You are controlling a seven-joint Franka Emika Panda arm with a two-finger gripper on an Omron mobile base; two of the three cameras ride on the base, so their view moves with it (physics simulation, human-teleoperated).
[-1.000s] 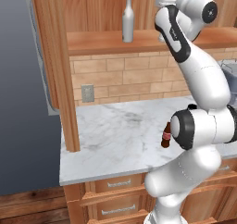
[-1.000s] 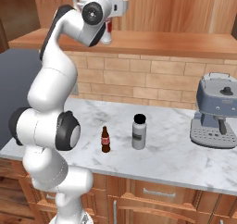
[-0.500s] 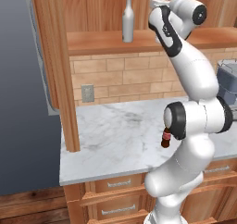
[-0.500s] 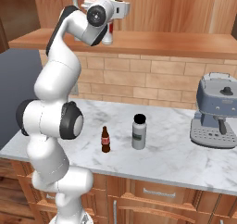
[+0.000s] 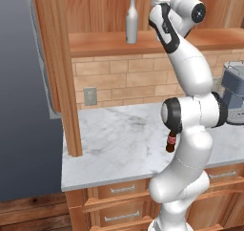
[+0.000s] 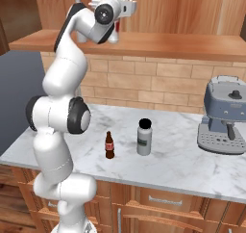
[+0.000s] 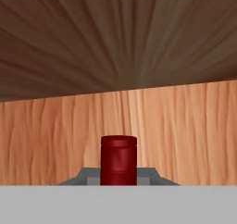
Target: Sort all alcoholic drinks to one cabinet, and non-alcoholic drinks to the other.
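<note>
— What's up on the cabinet shelf (image 5: pixel 95 43)?

— A silver-grey wine-shaped bottle (image 5: pixel 131 21) stands upright on it, toward the middle and set back from the front edge.

— And the marble counter (image 6: pixel 182 162)?

— A small dark brown cola bottle (image 6: pixel 109 146) with a red label stands near the front edge. Just beside it, toward the coffee machine, is a short grey bottle (image 6: pixel 144 137) with a black cap; the two are close but apart. A blue-grey espresso machine (image 6: pixel 225 115) sits toward the far end, against the brick back wall, well apart from both bottles.

— All upright?

— Yes, all three.
</note>
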